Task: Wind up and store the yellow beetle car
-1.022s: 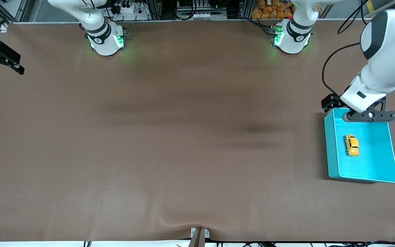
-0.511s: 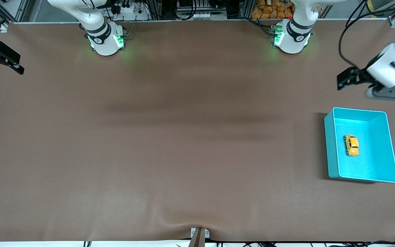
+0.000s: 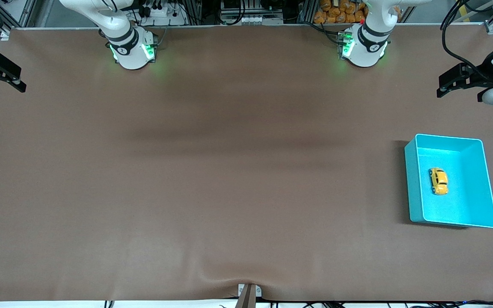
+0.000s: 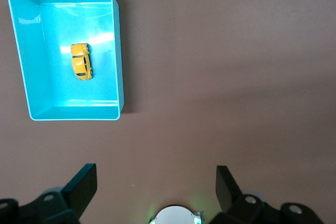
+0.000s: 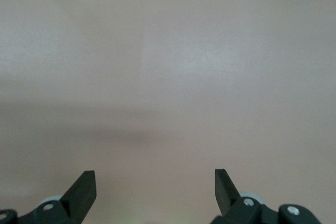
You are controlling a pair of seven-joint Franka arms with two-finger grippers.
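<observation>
We see the left gripper (image 4: pixel 156 190) raised over bare tabletop (image 3: pixel 229 171) at its own end, jaws wide and empty; the right gripper (image 5: pixel 155 192) waits likewise at its end. The yellow beetle car (image 3: pixel 438 181) sits inside the cyan bin (image 3: pixel 413 188), long axis running toward the front camera.

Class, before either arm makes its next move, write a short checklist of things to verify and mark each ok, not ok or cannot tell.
1. Yellow beetle car lies in the cyan bin: ok.
2. Car upright on its wheels: ok.
3. Left gripper open, holding nothing: ok.
4. Right gripper open, over bare table: ok.
5. Car wound: cannot tell.
</observation>
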